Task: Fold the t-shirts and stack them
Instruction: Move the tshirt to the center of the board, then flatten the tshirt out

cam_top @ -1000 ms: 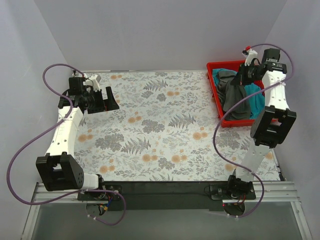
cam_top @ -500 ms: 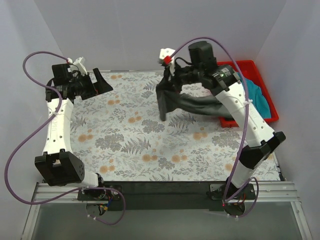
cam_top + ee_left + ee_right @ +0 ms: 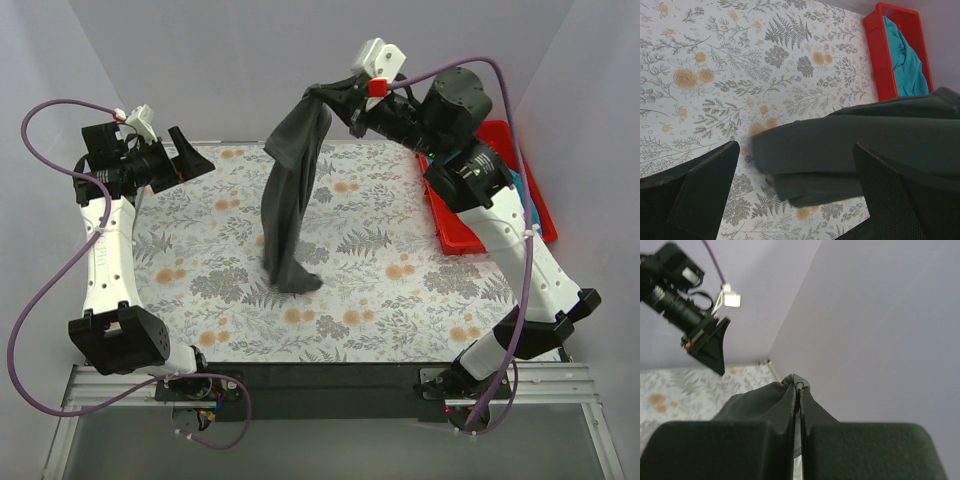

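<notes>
My right gripper [image 3: 322, 93] is raised high over the back middle of the table and is shut on the dark charcoal t-shirt [image 3: 286, 190]. The shirt hangs down in a long bunch, its lower end resting on the floral cloth. The pinched fold shows between the shut fingers in the right wrist view [image 3: 798, 385]. The shirt crosses the left wrist view [image 3: 850, 145] too. The teal-blue t-shirt [image 3: 902, 60] lies in the red bin [image 3: 483, 235] at the right. My left gripper [image 3: 195, 160] is open and empty, raised at the back left, apart from the shirt.
The table is covered by a floral cloth [image 3: 380, 290]. Grey walls close in the back and both sides. The red bin [image 3: 875, 55] sits along the right edge. The right arm reaches across the bin and the table's right half.
My right gripper has drawn the charcoal shirt out of the bin, carried it left and lifted it high, so it now hangs to the table. The left gripper rose slightly and turned.
</notes>
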Motion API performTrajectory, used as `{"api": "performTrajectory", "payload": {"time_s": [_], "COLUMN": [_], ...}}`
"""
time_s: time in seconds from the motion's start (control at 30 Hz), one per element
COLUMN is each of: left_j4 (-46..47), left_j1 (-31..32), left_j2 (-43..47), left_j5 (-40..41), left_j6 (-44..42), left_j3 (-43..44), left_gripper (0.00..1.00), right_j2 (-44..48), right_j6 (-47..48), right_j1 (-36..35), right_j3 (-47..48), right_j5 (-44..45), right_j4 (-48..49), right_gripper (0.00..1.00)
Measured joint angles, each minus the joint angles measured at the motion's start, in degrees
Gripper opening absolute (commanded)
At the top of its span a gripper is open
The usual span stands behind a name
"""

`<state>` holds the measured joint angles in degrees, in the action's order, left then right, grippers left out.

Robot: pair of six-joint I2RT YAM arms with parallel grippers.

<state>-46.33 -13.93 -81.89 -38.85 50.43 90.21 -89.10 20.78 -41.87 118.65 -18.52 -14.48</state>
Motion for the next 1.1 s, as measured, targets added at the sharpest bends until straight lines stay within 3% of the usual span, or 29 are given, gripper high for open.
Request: {"api": "performTrajectory", "payload": {"time_s": [0.17,0.3,0.4,0.43,0.53,0.67,0.8,0.87,0.97,1.1], "left_j4": [0.7,1.0,0.4,0.0,-1.9,-4.7,-7.4,-7.1,-6.2,-5.9], "left_j1": [0.0,0.0,0.0,0.0,0.0,0.0,0.0,0.0,0.0,0.0], "left_j2": [0.4,1.3,2.0,2.3,2.7,2.9,2.5,0.5,-4.0,-8.7], "left_j5": [0.0,0.2,0.6,0.7,1.5,3.3,6.8,9.4,13.0,15.6], "left_j6": [0.1,-1.7,-5.3,-7.0,-12.9,-20.2,-26.3,-27.6,-28.0,-27.7], "left_j3": [-0.5,-2.7,-5.4,-6.6,-10.7,-16.5,-20.6,-20.8,-20.9,-21.3], "left_gripper": [0.97,0.97,0.97,0.98,0.98,0.98,0.95,0.91,0.86,0.84], "right_j2": [2.6,9.2,16.0,17.3,21.2,22.6,21.0,12.5,1.6,-0.5], "right_j6": [-1.4,-2.7,-2.2,-2.0,-0.6,0.2,0.4,0.9,1.0,-0.8], "right_j1": [-0.2,-0.3,-0.3,-0.2,0.3,3.4,9.1,10.1,9.9,5.4], "right_j3": [-1.2,-15.6,-33.5,-38.0,-52.6,-61.6,-62.3,-59.1,-57.3,-57.1], "right_j5": [0.6,1.2,3.7,4.7,8.6,9.3,4.9,0.9,-3.4,-3.9], "right_j4": [7.3,10.0,10.0,9.3,6.0,-1.1,-7.2,-11.0,-14.3,-16.0], "right_gripper": [0.01,0.01,0.2,0.37,0.51,0.61,0.54,0.5,0.48,0.49]}}
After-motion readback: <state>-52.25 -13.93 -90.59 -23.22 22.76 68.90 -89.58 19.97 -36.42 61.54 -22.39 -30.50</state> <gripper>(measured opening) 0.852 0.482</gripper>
